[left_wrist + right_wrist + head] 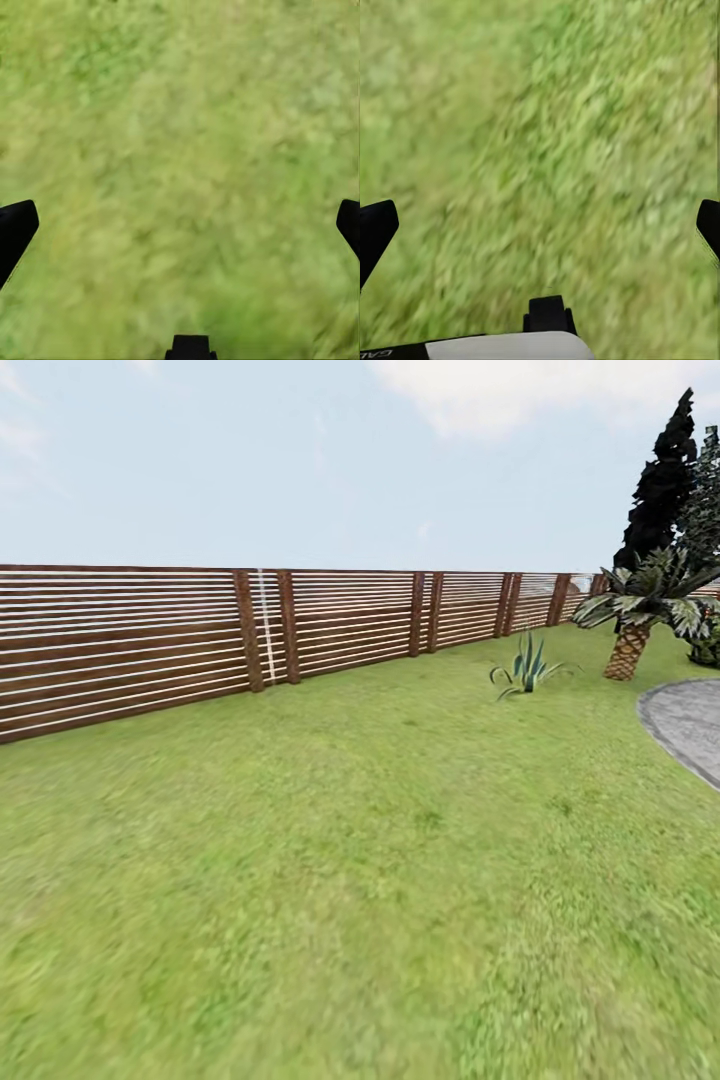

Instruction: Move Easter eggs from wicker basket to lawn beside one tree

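Note:
The lawn spreads wide across the head view as short green grass. The Easter eggs and the wicker basket are out of view. In the left wrist view my left gripper stands open over bare grass, its black fingertips far apart with nothing between them. My right gripper is open too in the right wrist view, black fingertips spread wide above grass that looks streaked and blurred.
A brown slatted fence runs along the far edge of the grass. A short palm and a spiky plant stand at the far right, with a dark cypress-like tree behind. A grey paved patch lies at the right edge.

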